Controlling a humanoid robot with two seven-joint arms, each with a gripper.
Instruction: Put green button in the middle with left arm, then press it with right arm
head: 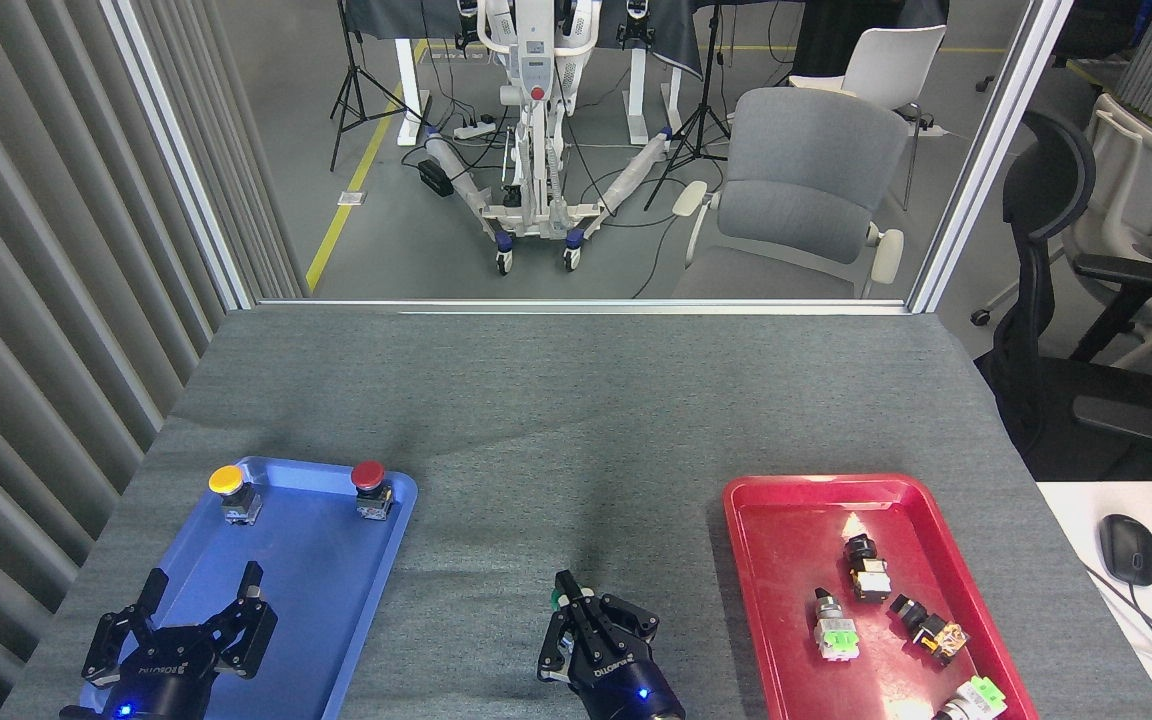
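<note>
Head view: the right hand [576,625] sits low on the grey counter [556,420] between the two trays, fingers drawn narrow. The green button [558,600] shows only as a sliver of green at its upper-left fingertip, seemingly touching. Well to that hand's left, the left hand [198,628] hangs over the blue tray [336,560], fingers spread wide, holding nothing.

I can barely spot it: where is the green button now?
Head view, bottom centre: the green button sits on grey cloth between the blue tray and red tray, mostly hidden under the right hand.
</note>
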